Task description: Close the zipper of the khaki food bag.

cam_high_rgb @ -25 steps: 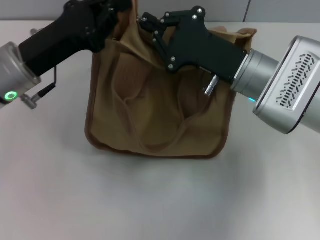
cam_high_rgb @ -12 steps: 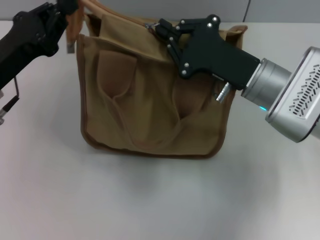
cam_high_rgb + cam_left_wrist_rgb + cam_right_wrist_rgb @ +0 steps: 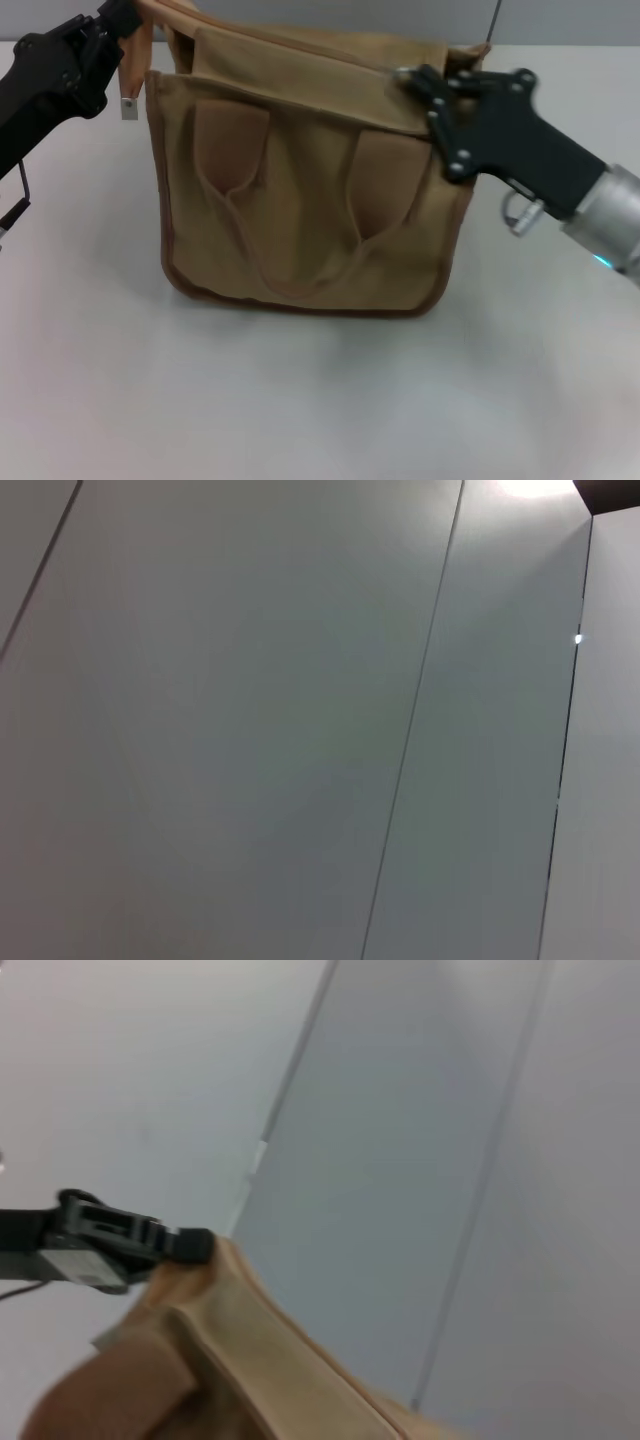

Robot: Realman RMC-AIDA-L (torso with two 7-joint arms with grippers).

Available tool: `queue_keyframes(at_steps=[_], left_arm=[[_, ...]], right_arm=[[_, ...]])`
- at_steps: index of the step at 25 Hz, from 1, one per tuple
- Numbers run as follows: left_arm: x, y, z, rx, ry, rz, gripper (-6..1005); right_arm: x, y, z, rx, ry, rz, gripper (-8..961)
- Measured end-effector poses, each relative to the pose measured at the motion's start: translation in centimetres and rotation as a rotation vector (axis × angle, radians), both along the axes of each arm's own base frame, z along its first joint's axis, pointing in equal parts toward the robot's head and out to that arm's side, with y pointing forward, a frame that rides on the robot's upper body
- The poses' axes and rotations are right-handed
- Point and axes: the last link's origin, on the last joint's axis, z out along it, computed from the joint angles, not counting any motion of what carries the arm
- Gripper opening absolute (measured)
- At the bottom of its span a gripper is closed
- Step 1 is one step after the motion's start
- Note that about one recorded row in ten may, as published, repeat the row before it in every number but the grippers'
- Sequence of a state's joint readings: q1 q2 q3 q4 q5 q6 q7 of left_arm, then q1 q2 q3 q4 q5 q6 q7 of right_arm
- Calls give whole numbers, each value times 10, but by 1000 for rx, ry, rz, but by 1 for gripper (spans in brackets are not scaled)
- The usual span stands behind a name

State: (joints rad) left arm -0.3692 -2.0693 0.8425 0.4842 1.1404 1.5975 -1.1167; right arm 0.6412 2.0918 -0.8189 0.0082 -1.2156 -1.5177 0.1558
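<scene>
The khaki food bag (image 3: 300, 200) stands upright on the white table, with one looped handle hanging down its front. My left gripper (image 3: 122, 18) is at the bag's top left corner, shut on the fabric end there. My right gripper (image 3: 405, 78) is at the top edge near the right end, shut on the zipper's small grey pull (image 3: 400, 73). The zipper line runs along the top and is mostly visible in the head view. The right wrist view shows the bag's top (image 3: 230, 1360) and the left gripper (image 3: 195, 1245) at its far corner. The left wrist view shows only wall.
The white table (image 3: 300, 400) stretches in front of and beside the bag. A short strap with a silver end (image 3: 127, 103) hangs from the left corner. Grey wall panels (image 3: 300, 730) stand behind the table.
My right gripper has slid to the right along the bag's top, from the left-middle to near the right end. My left gripper has pulled the left corner outward, and the bag now stands taut.
</scene>
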Motion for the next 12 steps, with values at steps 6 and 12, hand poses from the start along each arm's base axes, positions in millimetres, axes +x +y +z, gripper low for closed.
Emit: queue_keyframes(at_steps=[6,12], left_arm=[[-1,1,-2,-5,7,11,46],[-4,-2,-3,-11,12,21,47]], right_arm=[[25,-16,11,14,28,-68,26],[38,-34,14,-17,118,-132,32]])
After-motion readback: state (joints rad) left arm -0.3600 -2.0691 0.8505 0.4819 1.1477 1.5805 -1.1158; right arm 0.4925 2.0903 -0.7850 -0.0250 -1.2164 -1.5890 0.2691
